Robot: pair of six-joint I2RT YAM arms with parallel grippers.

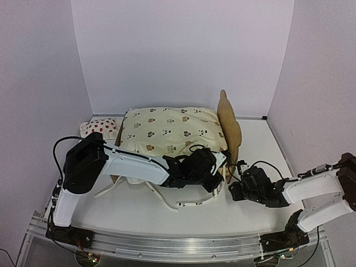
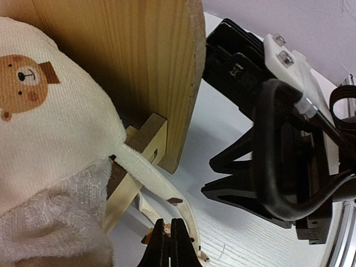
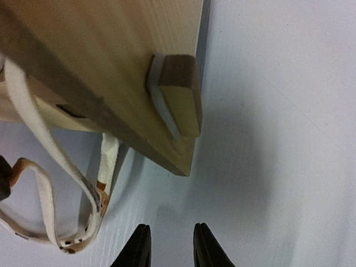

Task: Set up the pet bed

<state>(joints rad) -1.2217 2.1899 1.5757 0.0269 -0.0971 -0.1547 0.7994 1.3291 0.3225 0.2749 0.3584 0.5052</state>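
Honestly, left gripper [image 2: 169,227] sat clenched by the cream fabric tie [image 2: 147,172], right gripper [image 3: 171,229] ajar and empty; a snag could've dragged the light plywood pet bed [image 2: 139,55]

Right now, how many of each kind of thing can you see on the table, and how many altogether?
Wooden pet bed: 1
Animal-print cover: 1
Strawberry pillow: 1
Robot arms: 2, the left arm and the right arm
Total: 5
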